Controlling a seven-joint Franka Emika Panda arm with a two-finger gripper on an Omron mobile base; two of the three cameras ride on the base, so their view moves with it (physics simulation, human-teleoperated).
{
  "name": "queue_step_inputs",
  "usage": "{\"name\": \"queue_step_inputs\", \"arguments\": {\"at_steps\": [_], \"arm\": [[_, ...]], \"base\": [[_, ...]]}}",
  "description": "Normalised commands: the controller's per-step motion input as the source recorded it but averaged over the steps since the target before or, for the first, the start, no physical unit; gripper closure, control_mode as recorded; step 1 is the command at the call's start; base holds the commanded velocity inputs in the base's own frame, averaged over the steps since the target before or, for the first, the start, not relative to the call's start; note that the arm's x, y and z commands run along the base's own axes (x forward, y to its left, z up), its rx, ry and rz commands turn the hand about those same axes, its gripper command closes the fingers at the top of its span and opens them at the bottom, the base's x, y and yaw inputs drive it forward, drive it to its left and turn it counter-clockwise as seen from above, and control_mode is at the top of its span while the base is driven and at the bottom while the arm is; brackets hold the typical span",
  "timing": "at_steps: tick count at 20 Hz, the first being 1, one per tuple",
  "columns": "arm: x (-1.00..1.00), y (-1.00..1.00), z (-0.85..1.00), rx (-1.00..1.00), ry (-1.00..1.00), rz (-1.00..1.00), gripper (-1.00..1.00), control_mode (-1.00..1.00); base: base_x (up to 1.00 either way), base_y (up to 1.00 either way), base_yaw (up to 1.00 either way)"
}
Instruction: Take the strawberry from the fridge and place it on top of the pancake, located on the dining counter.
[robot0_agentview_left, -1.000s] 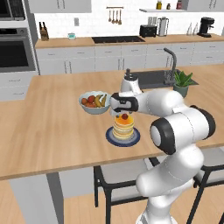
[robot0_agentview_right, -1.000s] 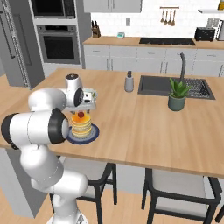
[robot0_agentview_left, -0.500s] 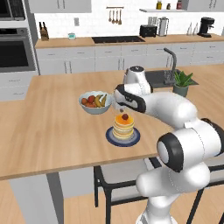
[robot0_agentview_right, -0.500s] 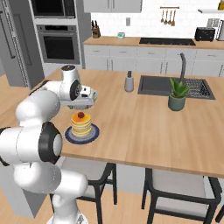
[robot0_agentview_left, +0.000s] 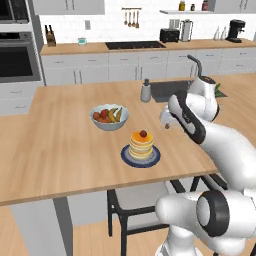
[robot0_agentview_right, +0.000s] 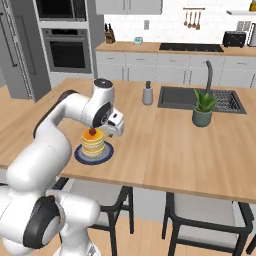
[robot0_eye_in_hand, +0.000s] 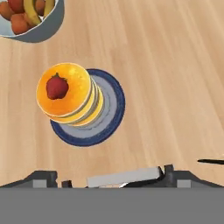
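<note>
While hanging just right of the pancake (robot0_agentview_left: 141, 143) stack on the dining counter (robot0_agentview_left: 60, 145), gripper (robot0_agentview_left: 165, 120) carries nothing; jaw gap too hidden to tell, wide or narrow. Strawberry (robot0_eye_in_hand: 57, 86) sits on top of the pancake, a little off centre, clear of the fingers. Plate (robot0_eye_in_hand: 109, 114), dark blue, lies flat under the stack on bare wood. Just beyond and left of the plate, apart from it: pale fruit bowl (robot0_agentview_left: 109, 118), holding red and orange round fruit and yellow bananas. Farther back on the counter: small grey dispenser (robot0_agentview_left: 145, 91) beside the sink (robot0_agentview_right: 199, 99), with a dark curved tap (robot0_agentview_right: 208, 70) over it and a potted plant (robot0_agentview_right: 203, 106) at the sink's near edge. Nothing between gripper and stack. Under the counter's near edge: dark stools (robot0_agentview_right: 202, 219) with pale seats. Against the back wall: white cabinets under a wood worktop, black cooktop (robot0_agentview_left: 135, 45), knife block (robot0_agentview_left: 48, 36), toaster (robot0_agentview_left: 169, 35), coffee machine (robot0_agentview_left: 235, 30). Wall oven (robot0_agentview_right: 67, 50) at the left, grey fridge (robot0_agentview_right: 17, 50) beside it, doors closed.
</note>
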Motion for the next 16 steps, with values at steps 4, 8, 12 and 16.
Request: {"name": "queue_step_inputs", "arguments": {"at_steps": [4, 8, 12, 16], "arm": [[-1.0, -0.31, 0.01, 0.21, -0.24, -0.06, -1.0, -1.0], [-0.72, -0.19, 0.0, 0.28, -0.07, 0.0, -1.0, -1.0], [-0.23, -0.23, 0.05, 0.35, 0.02, 0.03, -1.0, -1.0], [-0.16, -0.16, 0.02, 0.3, 0.02, 0.03, -1.0, -1.0]], "base": [[0.0, 0.0, 0.0], [0.0, 0.0, 0.0], [0.0, 0.0, 0.0], [0.0, 0.0, 0.0]]}}
